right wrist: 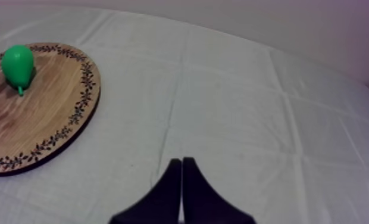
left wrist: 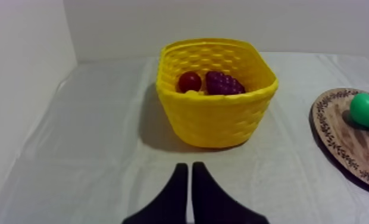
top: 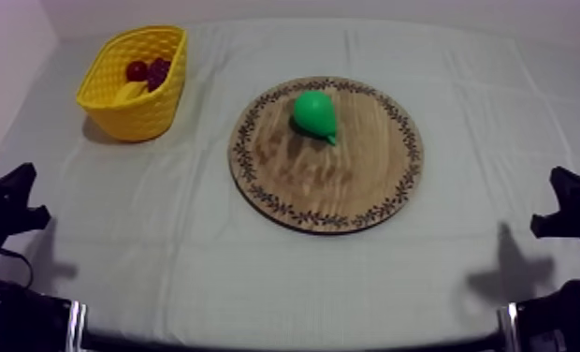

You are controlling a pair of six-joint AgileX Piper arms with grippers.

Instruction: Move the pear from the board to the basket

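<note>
Reach step not yet begun, as I judge it: the pear lies on the wooden board, toward the board's far edge, nothing touching it. The left end effector and right end effector each have their fingers pressed together on nothing, well off the board on either side. The yellow basket stands beyond the board's left, holding a small red fruit, grapes and possibly a banana. Next move calls for one arm to reach the board, spread its fingers and close on the pear's thick body
</note>
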